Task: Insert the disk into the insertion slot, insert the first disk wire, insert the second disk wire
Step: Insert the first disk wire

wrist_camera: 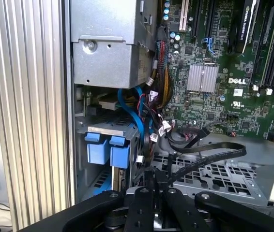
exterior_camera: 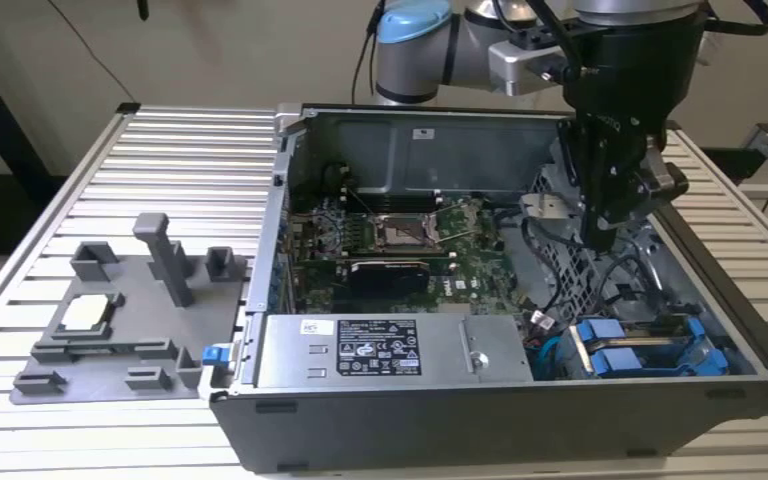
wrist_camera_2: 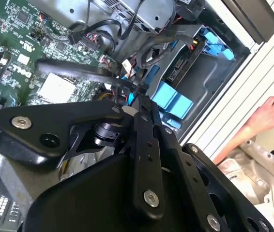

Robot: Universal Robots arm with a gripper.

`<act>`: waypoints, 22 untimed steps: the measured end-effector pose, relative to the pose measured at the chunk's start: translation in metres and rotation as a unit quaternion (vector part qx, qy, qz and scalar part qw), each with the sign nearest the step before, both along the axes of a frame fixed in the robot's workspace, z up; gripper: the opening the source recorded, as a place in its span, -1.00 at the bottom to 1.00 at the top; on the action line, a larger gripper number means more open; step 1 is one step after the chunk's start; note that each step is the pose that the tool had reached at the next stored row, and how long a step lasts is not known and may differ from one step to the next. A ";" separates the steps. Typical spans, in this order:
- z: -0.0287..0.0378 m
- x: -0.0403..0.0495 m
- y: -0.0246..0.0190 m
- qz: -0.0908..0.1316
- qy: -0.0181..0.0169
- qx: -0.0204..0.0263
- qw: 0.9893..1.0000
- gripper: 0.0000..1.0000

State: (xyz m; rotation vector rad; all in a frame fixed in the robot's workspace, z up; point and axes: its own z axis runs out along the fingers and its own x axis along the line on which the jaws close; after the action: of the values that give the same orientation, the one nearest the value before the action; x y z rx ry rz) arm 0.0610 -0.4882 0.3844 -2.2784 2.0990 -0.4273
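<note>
**Gripper inside the case, clamping a cable end over the drive cage**

Black two-finger gripper (exterior_camera: 599,240) is hanging inside the open dark grey tower case (exterior_camera: 491,425), just above the perforated grey metal drive cage (exterior_camera: 560,268). Jaws are sitting closed together and look to be pinching the end of a black flat cable (wrist_camera_2: 79,71). The rest of that cable is looping free over the cage top.

The disk, a silver-grey hard drive in a bright blue plastic carrier frame (exterior_camera: 620,360), is already sitting in the insertion slot (wrist_camera: 105,129). That slot is the narrow bay of the cage, at the case corner on the exterior view's right. The drive body is mostly hidden and the blue front is facing out. A second blue carrier front (exterior_camera: 599,331) is sitting just beside it.

Labels: the silver power-supply box (exterior_camera: 371,350) is carrying a large black-and-white label and a small white sticker, but I cannot make out the print. The green motherboard (exterior_camera: 398,235) is showing white silkscreen print next to a finned silver heatsink (wrist_camera: 202,78).

A blue flat cable (wrist_camera: 136,113) and a bundle of red, black and yellow wires (wrist_camera: 162,67) are running between the power box and the cage.

The case is lying on a slatted aluminium table (exterior_camera: 157,150). A grey plastic fixture tray (exterior_camera: 131,320) is sitting beside it on the exterior view's left, holding a small white block (exterior_camera: 87,312). A person's hand (wrist_camera_2: 272,113) is showing over the table slats outside the case, well apart from the gripper.
</note>
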 end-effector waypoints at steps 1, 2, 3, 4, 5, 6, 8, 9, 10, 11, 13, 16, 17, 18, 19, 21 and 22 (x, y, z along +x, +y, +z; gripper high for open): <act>0.0000 0.0000 0.0000 0.000 0.000 0.000 1.000 -0.69; -0.0001 0.0000 0.0000 0.000 0.000 0.000 1.000 -0.69; -0.0002 0.0000 0.0000 0.000 0.000 -0.002 1.000 -0.69; -0.0001 -0.0001 0.0000 0.000 0.000 -0.003 1.000 -0.69; -0.0001 -0.0001 0.0000 0.000 0.000 -0.005 1.000 -0.69; -0.0001 -0.0001 0.0000 0.000 0.000 -0.006 1.000 -0.69; 0.0000 -0.0002 0.0003 0.000 0.000 -0.009 1.000 -0.55; 0.0001 -0.0003 0.0007 0.000 0.000 -0.011 1.000 -0.55; 0.0000 -0.0004 0.0012 0.000 0.000 -0.014 1.000 -0.42; 0.0000 -0.0006 0.0017 0.000 0.000 -0.015 1.000 -0.42; 0.0015 -0.0007 0.0019 0.000 0.000 -0.015 1.000 -0.18; 0.0054 -0.0009 0.0019 0.000 0.000 -0.015 1.000 -0.18; 0.0056 -0.0009 0.0021 0.000 0.000 -0.016 1.000 -0.18; 0.0055 -0.0010 0.0024 0.000 0.000 -0.018 1.000 -0.18; 0.0057 -0.0009 0.0027 0.000 0.000 -0.020 1.000 -0.18; 0.0057 -0.0011 0.0028 0.000 0.000 -0.022 1.000 -0.18; 0.0072 -0.0012 0.0028 0.000 0.000 -0.022 1.000 -0.18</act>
State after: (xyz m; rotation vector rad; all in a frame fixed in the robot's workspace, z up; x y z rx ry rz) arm 0.0598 -0.4854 0.3916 -2.3017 2.1104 -0.4785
